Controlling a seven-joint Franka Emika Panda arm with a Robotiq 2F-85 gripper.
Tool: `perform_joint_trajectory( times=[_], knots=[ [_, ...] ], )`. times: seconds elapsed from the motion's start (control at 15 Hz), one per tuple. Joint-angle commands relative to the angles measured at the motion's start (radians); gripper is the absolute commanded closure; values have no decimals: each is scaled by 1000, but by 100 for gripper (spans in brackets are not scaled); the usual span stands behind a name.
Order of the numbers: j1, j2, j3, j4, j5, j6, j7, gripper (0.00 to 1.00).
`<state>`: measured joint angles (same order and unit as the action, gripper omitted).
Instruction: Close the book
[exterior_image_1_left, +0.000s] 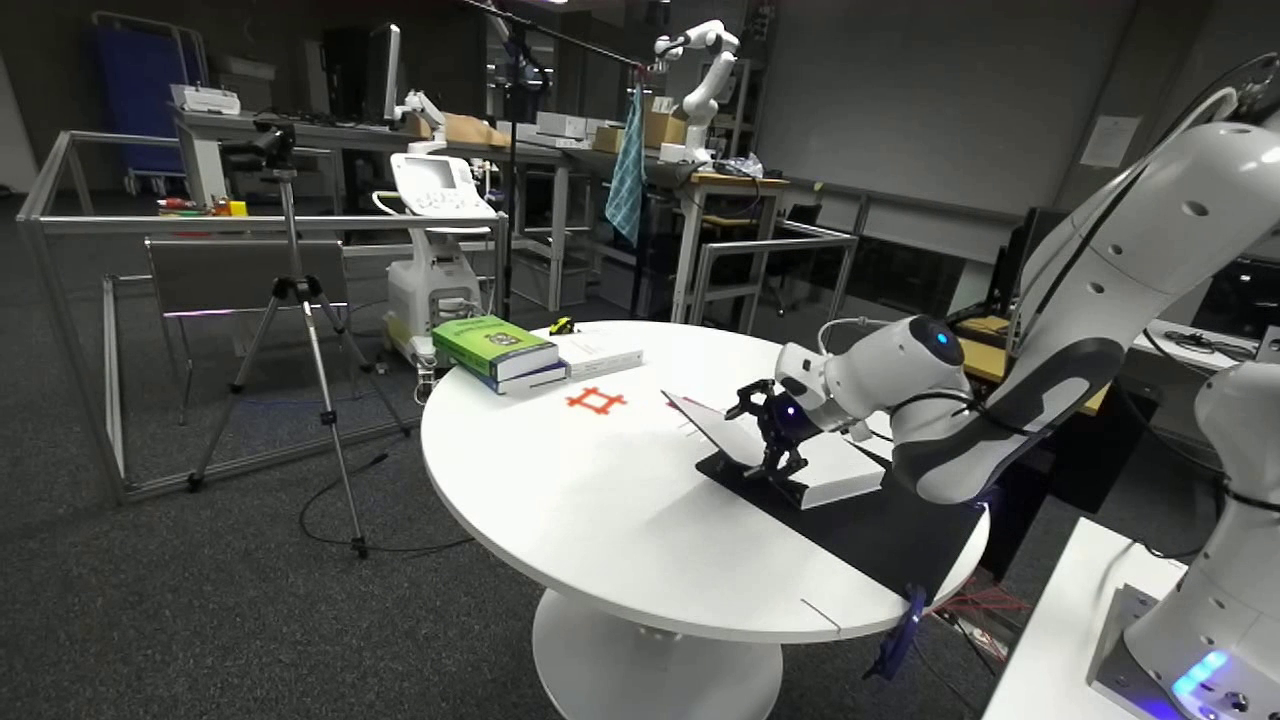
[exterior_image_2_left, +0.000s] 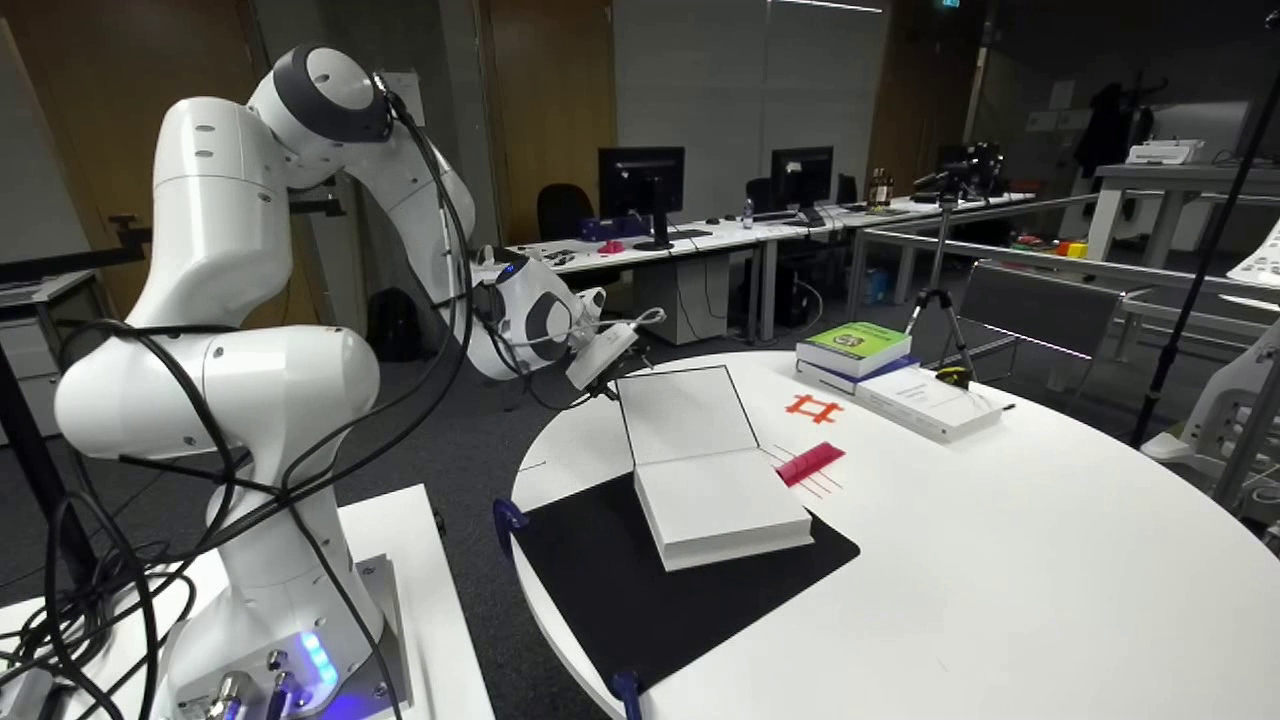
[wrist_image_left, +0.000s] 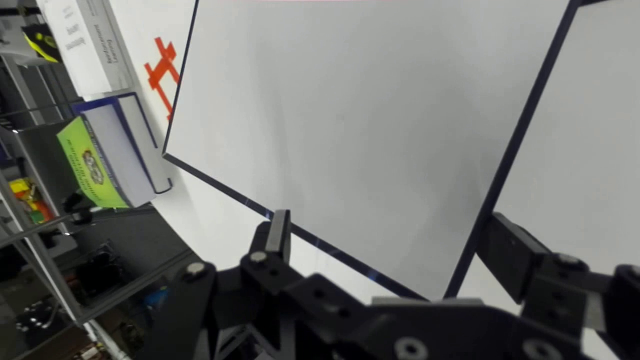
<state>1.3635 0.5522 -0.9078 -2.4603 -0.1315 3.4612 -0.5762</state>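
The book lies open on the table in both exterior views. Its white page block (exterior_image_2_left: 725, 510) rests on a black mat (exterior_image_2_left: 640, 600). Its black-edged cover (exterior_image_2_left: 690, 415) is raised and tilted back from the pages, white inside showing. In an exterior view my gripper (exterior_image_1_left: 748, 440) is in front of the cover, near the page block (exterior_image_1_left: 845, 478). My gripper is open and empty. In the wrist view its fingers (wrist_image_left: 392, 225) stand apart at a corner of the cover (wrist_image_left: 350, 125), one over each edge. I cannot tell whether they touch it.
A green book (exterior_image_1_left: 495, 345) on a blue book and a white book (exterior_image_1_left: 600, 355) stand at the table's far side. Red tape (exterior_image_1_left: 596, 400) marks the table. A pink-red piece (exterior_image_2_left: 810, 463) lies beside the book. Blue clamps (exterior_image_2_left: 510, 515) hold the mat.
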Motion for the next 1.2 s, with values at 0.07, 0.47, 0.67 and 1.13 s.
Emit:
perform_joint_trajectory(
  times=[0.07, 0.47, 0.67, 1.13],
  knots=[
    [60, -48, -86, -6, 128, 0, 77, 0],
    [163, -14, -207, -14, 320, -2, 233, 0],
    [245, 32, -293, -25, 431, -4, 313, 0],
    [355, 157, -418, -96, 566, -5, 481, 0]
  ],
)
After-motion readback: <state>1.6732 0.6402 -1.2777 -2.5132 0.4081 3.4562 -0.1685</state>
